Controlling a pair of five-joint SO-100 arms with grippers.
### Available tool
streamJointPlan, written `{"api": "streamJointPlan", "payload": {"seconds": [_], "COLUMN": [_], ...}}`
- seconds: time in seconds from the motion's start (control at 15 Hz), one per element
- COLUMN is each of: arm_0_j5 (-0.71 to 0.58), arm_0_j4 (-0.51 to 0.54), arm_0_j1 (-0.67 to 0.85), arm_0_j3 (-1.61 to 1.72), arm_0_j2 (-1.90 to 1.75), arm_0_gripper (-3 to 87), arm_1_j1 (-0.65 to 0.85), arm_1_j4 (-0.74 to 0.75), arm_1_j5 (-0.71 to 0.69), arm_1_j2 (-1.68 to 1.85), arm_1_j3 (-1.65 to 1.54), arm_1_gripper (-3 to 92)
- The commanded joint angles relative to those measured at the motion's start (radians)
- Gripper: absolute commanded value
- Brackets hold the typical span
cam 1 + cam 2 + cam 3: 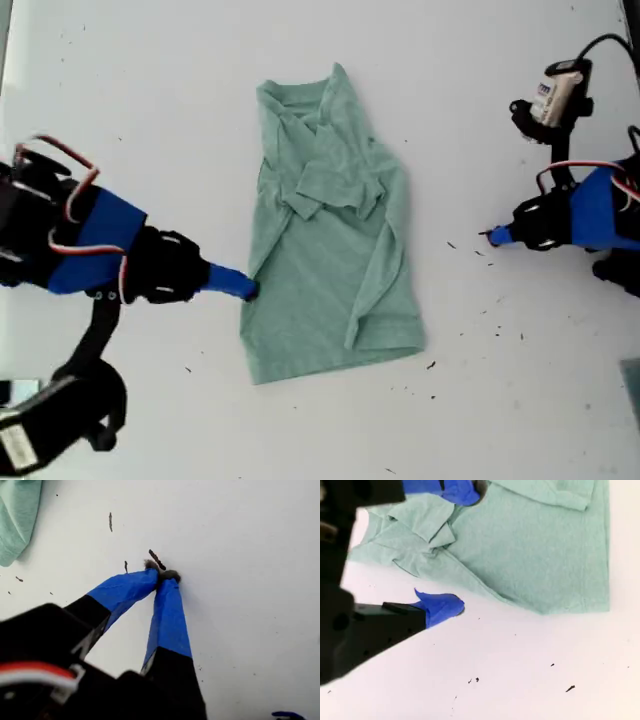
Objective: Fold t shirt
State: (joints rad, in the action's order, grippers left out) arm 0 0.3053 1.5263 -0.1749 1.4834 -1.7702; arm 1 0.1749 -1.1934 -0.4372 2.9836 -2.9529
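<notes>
Side folds look done: wrinkled pale sage-green cloth t shirt (335, 250) centred in exterior view on white surface (500, 80). Next is probably a hem-to-collar fold, needing a grip at the hem. At shirt edge, second tool (452, 550) spread wide, straddling cloth. Off on bare surface, first tool (162, 575) pinched closed, empty; its wrist view and the exterior view confirm that.

One t shirt (330, 230), two arms, my first pincer (162, 575), my second pincer (462, 550), one white table (150, 90)

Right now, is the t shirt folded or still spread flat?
Partly folded: the t shirt lies as a narrow strip on the table, both sleeves and side edges turned inward over the body. No crosswise fold yet.
</notes>
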Motion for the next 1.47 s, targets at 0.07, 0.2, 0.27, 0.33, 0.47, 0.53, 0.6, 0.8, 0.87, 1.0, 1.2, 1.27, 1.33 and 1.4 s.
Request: {"api": "streamJointPlan", "payload": {"seconds": [0.07, 0.2, 0.27, 0.33, 0.47, 0.53, 0.6, 0.8, 0.87, 1.0, 1.2, 1.27, 1.33, 1.4], "arm_0_j5": [0.018, 0.060, 0.081, 0.100, 0.135, 0.130, 0.129, 0.107, 0.103, 0.098, 0.075, 0.040, 0.000, -0.049], "arm_0_j4": [-0.164, -0.204, -0.232, -0.262, -0.356, -0.440, -0.472, -0.517, -0.522, -0.445, -0.291, -0.299, -0.295, -0.290], "arm_0_j1": [-0.072, -0.094, -0.104, -0.114, -0.120, -0.120, -0.120, -0.115, -0.118, -0.106, -0.066, -0.049, -0.038, -0.023], "arm_0_j3": [-0.025, -0.032, -0.017, 0.017, 0.149, 0.210, 0.219, 0.241, 0.239, 0.233, 0.167, 0.123, 0.012, -0.140], "arm_0_j2": [0.198, 0.327, 0.357, 0.367, 0.368, 0.370, 0.376, 0.383, 0.333, 0.150, -0.003, 0.032, 0.129, 0.256], "arm_0_gripper": [30.8, 30.1, 30.0, 29.8, 25.0, 10.1, -0.2, -0.2, -0.3, -0.3, -0.3, -0.3, -0.3, -0.3], "arm_1_j1": [0.008, 0.006, 0.002, -0.003, -0.012, -0.012, -0.012, -0.012, -0.012, -0.023, -0.023, -0.020, -0.020, -0.021], "arm_1_j4": [0.034, 0.037, 0.037, 0.038, 0.040, 0.038, 0.035, 0.015, -0.009, -0.081, -0.138, -0.138, -0.138, -0.138], "arm_1_j5": [-0.009, -0.015, -0.015, -0.015, -0.014, -0.017, -0.020, -0.015, -0.009, 0.017, 0.028, 0.025, 0.028, 0.029], "arm_1_j2": [-0.005, -0.005, -0.005, -0.003, 0.006, 0.012, 0.017, 0.071, 0.123, 0.270, 0.376, 0.376, 0.376, 0.374], "arm_1_j3": [-0.006, -0.008, -0.008, -0.008, -0.014, -0.015, -0.015, -0.032, -0.048, -0.086, -0.110, -0.110, -0.110, -0.110], "arm_1_gripper": [2.3, 2.3, 2.3, 2.3, 2.3, 2.3, 2.3, 2.3, 2.3, 2.3, 2.3, 2.3, 2.3, 2.3]}}
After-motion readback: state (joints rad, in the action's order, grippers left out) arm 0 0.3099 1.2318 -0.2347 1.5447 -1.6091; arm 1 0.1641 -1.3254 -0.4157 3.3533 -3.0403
